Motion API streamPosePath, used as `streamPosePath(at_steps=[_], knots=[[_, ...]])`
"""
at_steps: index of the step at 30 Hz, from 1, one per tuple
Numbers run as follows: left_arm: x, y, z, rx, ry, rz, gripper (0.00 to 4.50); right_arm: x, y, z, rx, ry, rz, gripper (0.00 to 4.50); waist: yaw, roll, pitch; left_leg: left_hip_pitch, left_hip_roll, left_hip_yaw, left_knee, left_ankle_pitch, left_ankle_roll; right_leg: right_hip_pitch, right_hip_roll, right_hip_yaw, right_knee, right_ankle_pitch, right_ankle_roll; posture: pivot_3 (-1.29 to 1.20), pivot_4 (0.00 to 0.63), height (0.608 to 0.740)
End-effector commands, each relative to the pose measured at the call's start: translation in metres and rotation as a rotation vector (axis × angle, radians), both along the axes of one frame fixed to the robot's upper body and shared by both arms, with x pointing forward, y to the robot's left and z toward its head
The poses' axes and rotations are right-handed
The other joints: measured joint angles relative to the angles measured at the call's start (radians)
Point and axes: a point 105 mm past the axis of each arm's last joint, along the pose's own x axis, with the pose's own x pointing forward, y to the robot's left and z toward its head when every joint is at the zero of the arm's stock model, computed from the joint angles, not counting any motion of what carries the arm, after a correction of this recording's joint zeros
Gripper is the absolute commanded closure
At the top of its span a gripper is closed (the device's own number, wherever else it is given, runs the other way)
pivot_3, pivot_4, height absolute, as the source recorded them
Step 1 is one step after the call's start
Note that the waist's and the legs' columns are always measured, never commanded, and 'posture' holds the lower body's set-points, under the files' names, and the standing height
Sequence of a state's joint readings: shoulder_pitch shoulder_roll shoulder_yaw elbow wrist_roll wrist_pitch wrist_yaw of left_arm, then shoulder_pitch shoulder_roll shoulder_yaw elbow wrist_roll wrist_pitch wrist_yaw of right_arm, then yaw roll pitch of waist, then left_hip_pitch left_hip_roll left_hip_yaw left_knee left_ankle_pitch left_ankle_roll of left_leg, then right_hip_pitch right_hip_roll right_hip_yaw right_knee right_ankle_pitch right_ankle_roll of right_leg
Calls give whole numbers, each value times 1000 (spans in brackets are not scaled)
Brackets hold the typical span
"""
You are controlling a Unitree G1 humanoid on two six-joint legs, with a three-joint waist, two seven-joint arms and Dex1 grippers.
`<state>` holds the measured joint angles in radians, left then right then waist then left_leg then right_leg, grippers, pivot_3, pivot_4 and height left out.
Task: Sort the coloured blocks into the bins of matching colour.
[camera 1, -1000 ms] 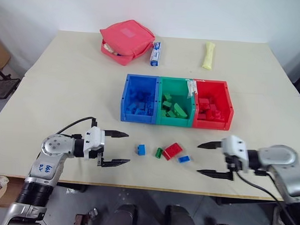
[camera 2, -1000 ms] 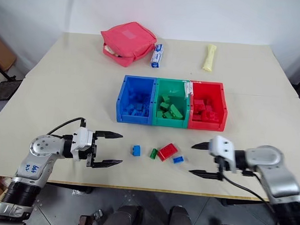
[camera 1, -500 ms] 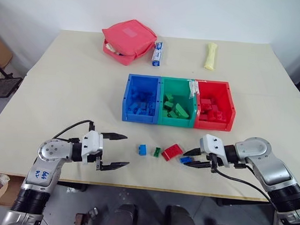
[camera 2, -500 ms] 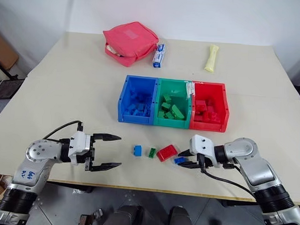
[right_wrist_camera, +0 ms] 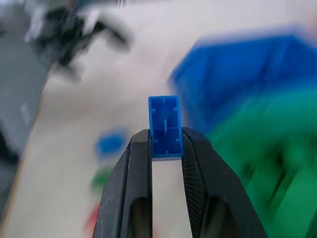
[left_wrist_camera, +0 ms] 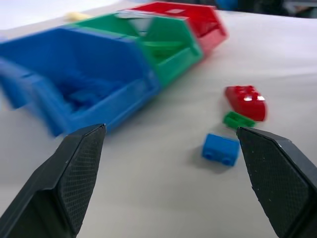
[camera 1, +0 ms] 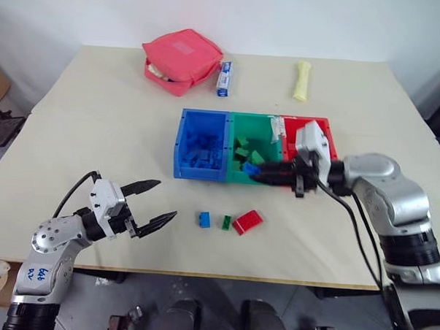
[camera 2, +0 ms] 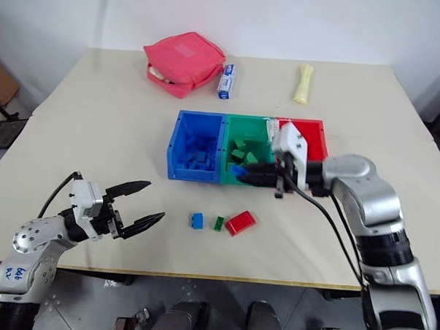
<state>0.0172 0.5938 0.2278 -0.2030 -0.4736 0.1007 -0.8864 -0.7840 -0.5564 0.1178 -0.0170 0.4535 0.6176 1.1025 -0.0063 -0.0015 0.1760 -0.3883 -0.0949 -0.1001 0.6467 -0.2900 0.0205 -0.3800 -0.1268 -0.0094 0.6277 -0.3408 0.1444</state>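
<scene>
Three joined bins stand mid-table: blue (camera 1: 198, 171), green (camera 1: 251, 126) and red (camera 1: 317, 119), each holding bricks of its own colour. My right gripper (camera 1: 253, 171) is shut on a small blue block (right_wrist_camera: 165, 126) and hangs over the green bin's front edge, pointing toward the blue bin. Loose on the table in front of the bins lie a blue block (camera 1: 204, 220), a green block (camera 1: 225, 223) and a larger red block (camera 1: 247, 222). At the near left my left gripper (camera 1: 164, 200) stands open and holds nothing, well left of the loose blue block (left_wrist_camera: 221, 148).
At the table's far side lie a red zip pouch (camera 1: 181, 52), a small blue-and-white box (camera 1: 224, 77) and a pale yellow roll (camera 1: 302, 79). The table's front edge runs just below the loose blocks.
My right gripper shut on the rightmost blue block and lifted it from the table up to the bins. The left gripper drew back a little to the left and turned, still open.
</scene>
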Motion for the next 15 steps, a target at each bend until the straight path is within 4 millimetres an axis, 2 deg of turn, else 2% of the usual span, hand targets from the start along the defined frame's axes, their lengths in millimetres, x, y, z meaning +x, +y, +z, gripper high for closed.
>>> streamPosePath(at_steps=[1,3,7,8,9,12,14,15], knots=[[-3,7,10,-5,-43,45,0,29,29,12,16,-51,-86,4056,2,0,0,-1,0,0,0,0,0,-1,0,0,0,0,0,0,150,740],[-4,8,8,-4,-43,58,0,43,47,13,-1,-59,-120,4056,-1,0,0,-1,0,0,0,0,0,-3,0,0,1,0,-1,0,150,740],[-4,3,7,-4,-45,51,0,58,61,5,-24,-68,-141,4056,6,0,0,-3,-2,-1,0,0,0,-12,-1,-1,11,2,-4,0,150,740],[-4,2,7,-5,-45,50,0,61,63,3,-24,-65,-146,3335,5,0,0,-3,-2,-1,0,0,0,-12,-1,-1,12,3,-5,0,150,740],[-5,0,6,-3,-44,45,0,63,64,4,-23,-75,-153,3112,3,0,0,-4,-3,-1,0,0,1,-12,-1,-1,15,3,-5,0,150,740],[-5,-4,5,6,-45,24,0,65,63,9,-7,-105,-163,2042,-4,0,0,-4,-6,0,0,0,2,-12,-2,-3,16,3,-5,0,150,740],[-5,-7,5,11,-47,9,0,61,55,12,7,-130,-157,1398,-9,0,0,-5,-5,0,0,0,2,-13,-2,-3,16,3,-5,0,150,740],[-5,-9,6,15,-47,-6,0,55,44,13,23,-150,-144,1037,-10,0,0,-5,-5,0,0,0,2,-13,-2,-4,16,3,-5,0,150,740]])
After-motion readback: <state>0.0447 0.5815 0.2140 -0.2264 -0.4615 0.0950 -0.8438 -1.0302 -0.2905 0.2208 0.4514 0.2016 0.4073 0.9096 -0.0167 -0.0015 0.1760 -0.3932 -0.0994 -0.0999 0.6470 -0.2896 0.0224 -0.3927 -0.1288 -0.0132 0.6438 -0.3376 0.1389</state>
